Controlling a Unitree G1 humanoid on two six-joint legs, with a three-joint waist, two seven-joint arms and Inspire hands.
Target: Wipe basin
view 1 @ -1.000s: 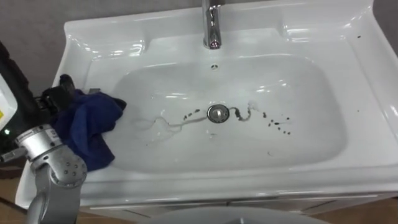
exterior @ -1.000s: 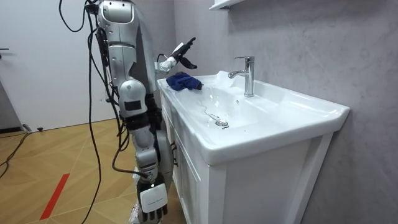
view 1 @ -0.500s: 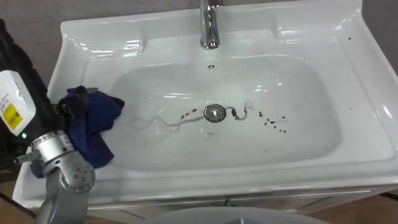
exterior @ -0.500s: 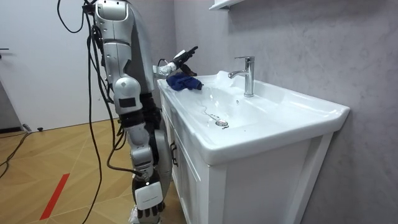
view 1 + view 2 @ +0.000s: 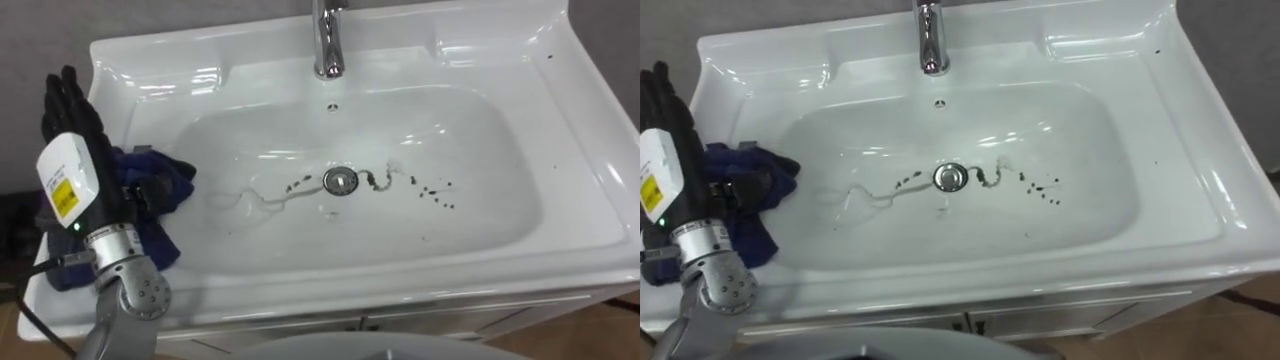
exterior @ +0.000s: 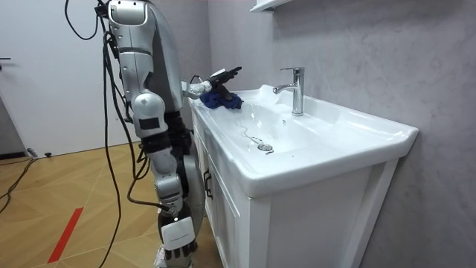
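Note:
The white basin (image 5: pixel 560 120) lies below me, with dark specks (image 5: pixel 436 196) and a smear around the drain (image 5: pixel 340 181). A dark blue cloth (image 5: pixel 172 180) lies crumpled on the left rim and hangs a little into the bowl. My left hand (image 5: pixel 85 150) is over the cloth with its fingers straight, pointing toward the back of the rim; its thumb rests at the cloth's top. In the room view the left hand (image 6: pixel 223 74) hovers just above the cloth (image 6: pixel 222 99) at the basin's far corner.
A chrome faucet (image 5: pixel 327 40) rises at the back middle of the basin. A grey wall runs behind it. In the room view I stand at the left end of the white vanity cabinet (image 6: pixel 297 216), on a wooden floor.
My left hand has come down from above the rim to just over the cloth, fingers now stretched out. The eye view has shifted slightly; the cloth has stayed in place.

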